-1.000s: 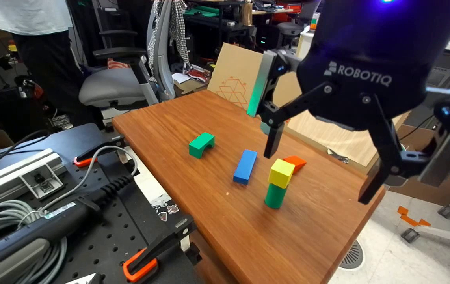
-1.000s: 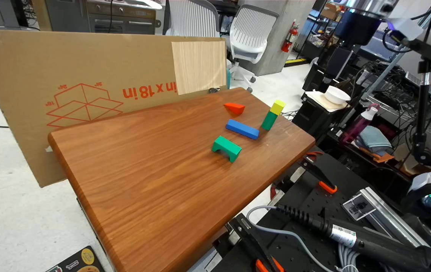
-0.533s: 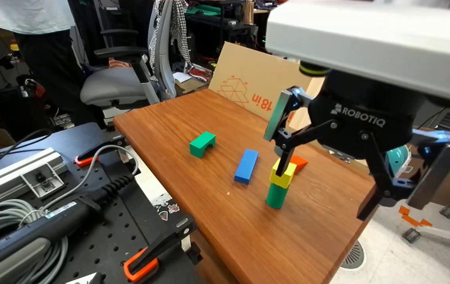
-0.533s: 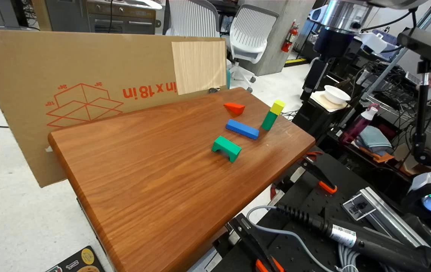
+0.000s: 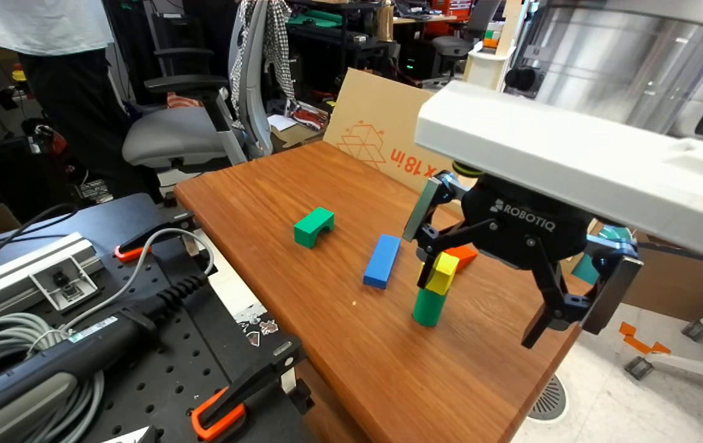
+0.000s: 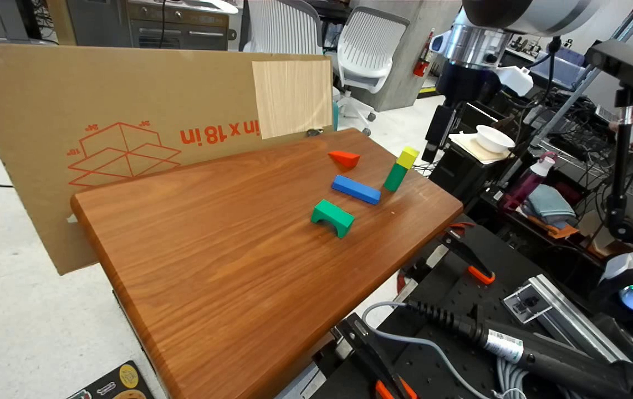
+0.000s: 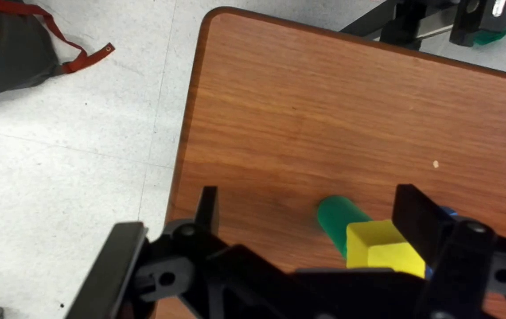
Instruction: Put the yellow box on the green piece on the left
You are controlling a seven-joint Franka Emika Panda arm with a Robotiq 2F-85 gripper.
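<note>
Wht flr (image 6: pixel 28 321), gry office chr (image 5: pixel 176 136)

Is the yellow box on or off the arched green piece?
Off: in both exterior views the yellow box sits on the upright green cylinder, while the arched green piece stands apart, bare on top.

The gripper (image 7: pixel 307 189) partly hides the yellow box (image 7: pixel 381 248).

A robotics lab, we judge.
We see a robot arm (image 6: pixel 477 44), a black perforated board (image 5: pixel 180 352), orange-handled clamps (image 5: pixel 256 376), coiled grey cable (image 5: pixel 16 326), tangled wires (image 6: pixel 563 106), wheeled chairs (image 6: pixel 371 49) and a fire extinguisher (image 6: pixel 421 67).
</note>
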